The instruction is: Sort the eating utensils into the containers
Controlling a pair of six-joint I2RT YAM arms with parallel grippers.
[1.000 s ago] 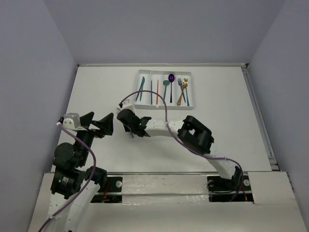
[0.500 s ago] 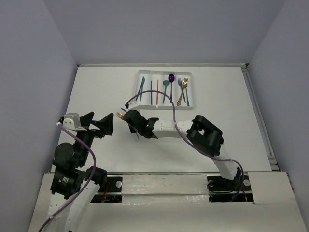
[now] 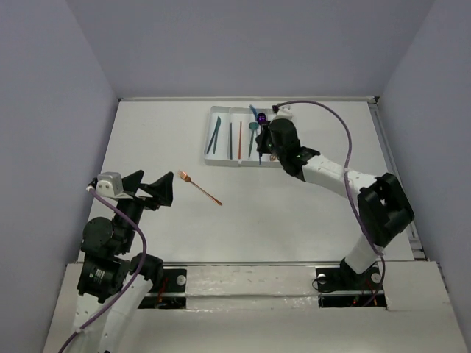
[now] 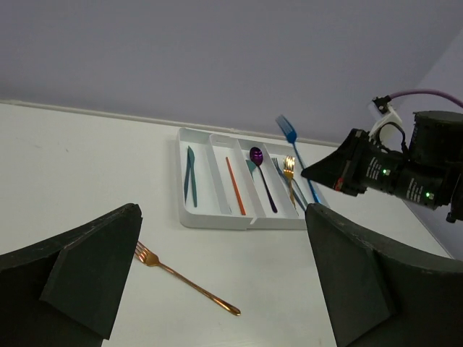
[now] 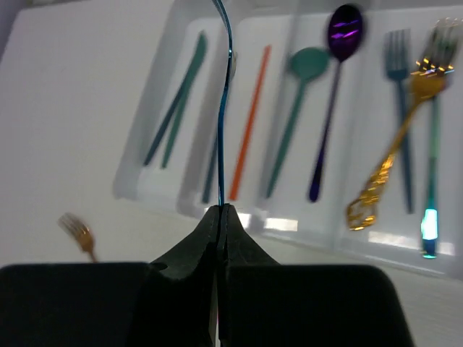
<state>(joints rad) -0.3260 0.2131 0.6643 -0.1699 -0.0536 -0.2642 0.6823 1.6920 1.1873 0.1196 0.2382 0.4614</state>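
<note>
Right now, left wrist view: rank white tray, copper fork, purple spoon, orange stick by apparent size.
1. white tray
2. copper fork, nearer the camera, so true size unsure
3. purple spoon and orange stick: similar length, not ranked

No text, label, brand, number or sign is readable in any view; small white printing shows on the right arm's black gripper body, but none on the tray, the utensils or the worktop.
</note>
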